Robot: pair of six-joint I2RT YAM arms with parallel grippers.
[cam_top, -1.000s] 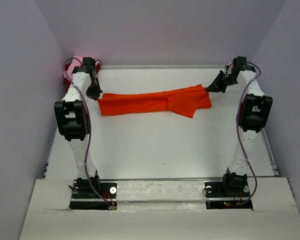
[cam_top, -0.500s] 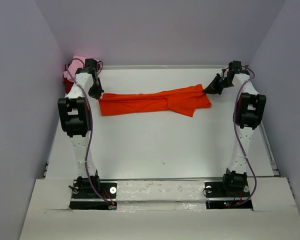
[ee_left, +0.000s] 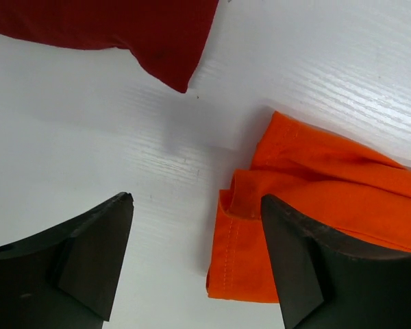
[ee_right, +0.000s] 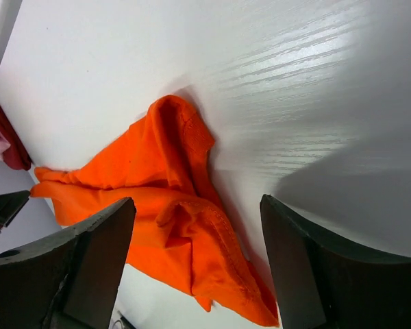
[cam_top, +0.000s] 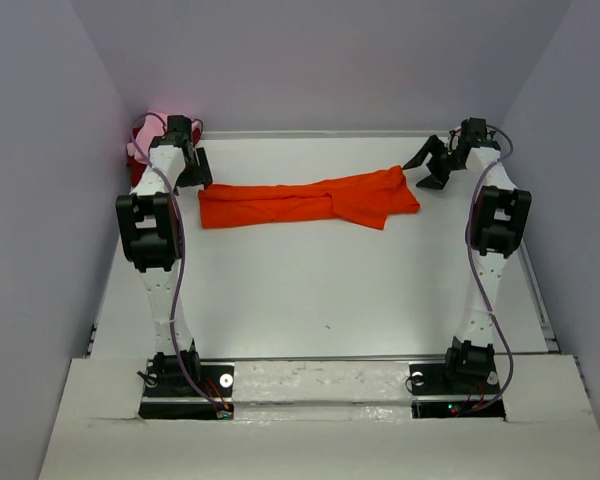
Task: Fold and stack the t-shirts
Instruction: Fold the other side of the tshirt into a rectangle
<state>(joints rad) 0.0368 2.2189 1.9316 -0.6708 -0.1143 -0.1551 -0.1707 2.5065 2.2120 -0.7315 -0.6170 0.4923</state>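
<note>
1. Left gripper has its jaws apart and nothing clamped. In the left wrist view they straddle the bare table and the stitched corner of the orange-red t-shirt without pinching it.
2. Your right gripper is spread just as wide, empty, at the upper right of the top view. It sits just beside the shirt's rumpled end.
3. The orange-red t-shirt lies flat as a long, narrow band across the upper part of the top view. It runs from beside one gripper to beside the other, and its right end is broader and more crumpled.
4. The dark red t-shirt and the light pink t-shirt sit in the upper left corner behind your left arm. The dark red one's corner is near the orange band's end but clear of it.
5. Expect the cloth to be light, limp and easily dragged. It will likely sag between two holds, and its folded layers may slide apart if you catch only the top one.
6. Probably best to pinch through every layer at the hemmed corners of each end. On the right, go for the outer corner rather than the loose bunch.
</note>
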